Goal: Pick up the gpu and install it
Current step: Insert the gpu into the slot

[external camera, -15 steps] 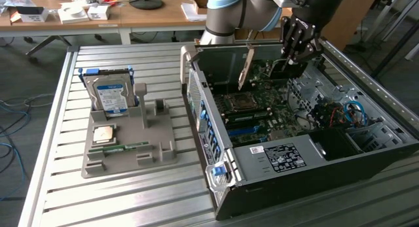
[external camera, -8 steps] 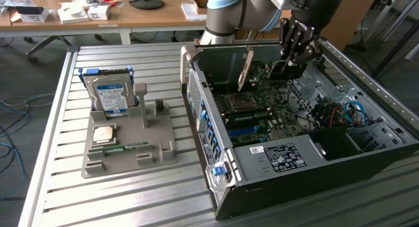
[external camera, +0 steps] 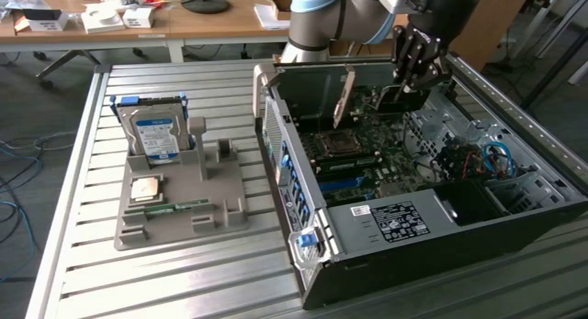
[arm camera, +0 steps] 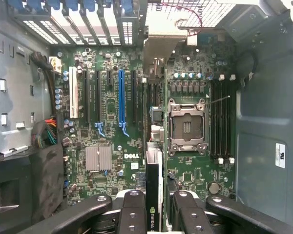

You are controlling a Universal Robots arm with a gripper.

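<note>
**A:** What am I looking at, room-wise?

**B:** Lab. Wooden desks point(external camera: 211, 26) with boxes along the back. In front of them is a slatted metal bench point(external camera: 184, 284). An open PC case point(external camera: 308, 215) lies on its side on the bench, toward the exterior view's right, open face up.

**A:** Where's the gpu?

**B:** The gpu point(external camera: 345, 102) is inside the case, standing on edge over the motherboard point(external camera: 368, 160). Its pale bracket end points at the case's rear wall. In the wrist view I see the gpu point(arm camera: 154, 175) edge-on. It runs between the blue slot point(arm camera: 121, 97) and the CPU socket point(arm camera: 186, 126).

**A:** Seated?

**B:** I can't tell whether its lower edge is in a slot or just above one.

**A:** Pincer?

**B:** The pincer point(external camera: 404, 91) reaches down into the case from the arm above. In the wrist view the pincer point(arm camera: 159, 202) is narrowed around the card, one finger on each face, at the end away from the bracket. I read that as holding the gpu.

**A:** Anything else on the bench?

**B:** A grey fixture tray point(external camera: 184, 215) sits toward the exterior view's left, well apart from the case. A hard drive point(external camera: 156, 136) stands upright at the tray's back. A square processor chip point(external camera: 145, 188) lies flat on it, and a memory stick point(external camera: 170, 207) lies just in front of the chip.
</note>
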